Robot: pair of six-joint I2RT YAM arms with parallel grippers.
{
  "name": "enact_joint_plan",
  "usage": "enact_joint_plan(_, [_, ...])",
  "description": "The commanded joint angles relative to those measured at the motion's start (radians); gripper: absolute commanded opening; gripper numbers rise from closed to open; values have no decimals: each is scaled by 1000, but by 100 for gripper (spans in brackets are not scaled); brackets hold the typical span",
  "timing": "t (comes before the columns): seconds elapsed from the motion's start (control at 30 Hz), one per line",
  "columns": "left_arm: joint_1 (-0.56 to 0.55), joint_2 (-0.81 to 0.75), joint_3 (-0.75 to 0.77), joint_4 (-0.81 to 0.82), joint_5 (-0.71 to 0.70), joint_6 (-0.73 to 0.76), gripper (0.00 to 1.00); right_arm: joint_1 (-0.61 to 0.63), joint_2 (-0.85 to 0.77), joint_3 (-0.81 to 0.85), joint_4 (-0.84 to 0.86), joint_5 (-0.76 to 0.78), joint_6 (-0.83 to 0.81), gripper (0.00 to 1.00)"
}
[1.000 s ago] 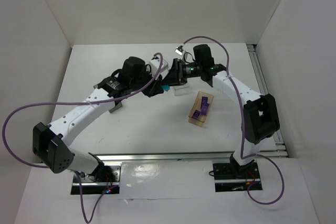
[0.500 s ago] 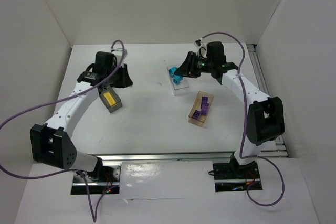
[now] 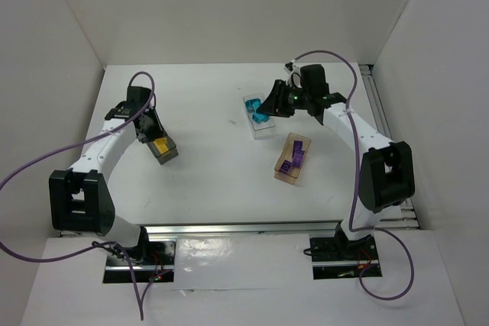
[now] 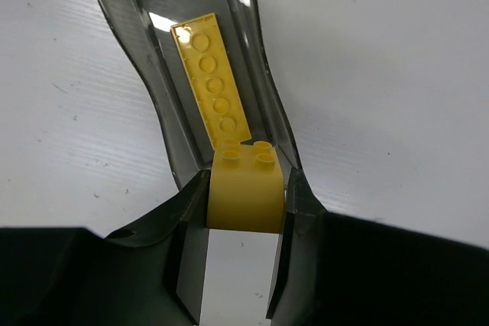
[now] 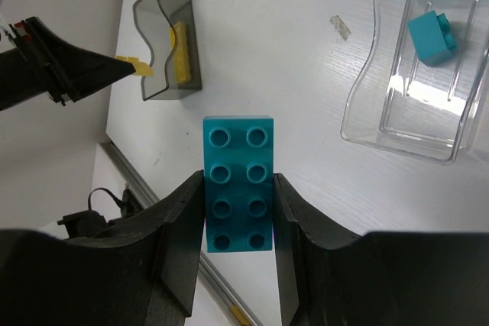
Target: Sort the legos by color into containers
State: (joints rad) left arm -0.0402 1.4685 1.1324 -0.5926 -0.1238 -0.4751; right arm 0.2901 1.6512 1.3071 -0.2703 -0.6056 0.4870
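Note:
My left gripper (image 4: pixel 238 211) is shut on a small yellow brick (image 4: pixel 246 188) right over the near end of the dark grey bin (image 4: pixel 256 97), which holds a long yellow plate (image 4: pixel 214 85). In the top view the left gripper (image 3: pixel 149 129) is at that bin (image 3: pixel 166 155). My right gripper (image 5: pixel 238 223) is shut on a teal-blue eight-stud brick (image 5: pixel 238 182), held above the table beside the clear bin (image 5: pixel 367 104), which holds teal pieces (image 5: pixel 432 36). In the top view the right gripper (image 3: pixel 269 106) hovers by the clear bin (image 3: pixel 263 132). The tan bin (image 3: pixel 285 173) holds purple bricks (image 3: pixel 291 159).
White walls close the table at the back and both sides. A metal rail (image 3: pixel 244 227) runs along the near edge by the arm bases. A small scrap of tape (image 5: pixel 340 27) lies on the table left of the clear bin.
My left arm has swung from the table's middle out to the dark grey bin on the left with the yellow brick. My right gripper drew back to the right of the clear bin.

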Motion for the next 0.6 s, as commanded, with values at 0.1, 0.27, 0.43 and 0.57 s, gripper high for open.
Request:
enact_joint_plan(0.1, [8,30,40,-6,-71,-49,70,6,-31,0,11,0,-21,7])
enact_joint_plan(0.27, [-15,30,49,-6,-85,-49,100,6,-11,-9,11,36,-33,7])
enact_joint_plan(0.43, [-46,-52,128,-58,-120,-49,100,37,41,64,-70,247,-80,7])
enact_joint_plan(0.57, [-55,-120,185,-70,-97,-28,100,89,111,141,-113,447,-117,7])
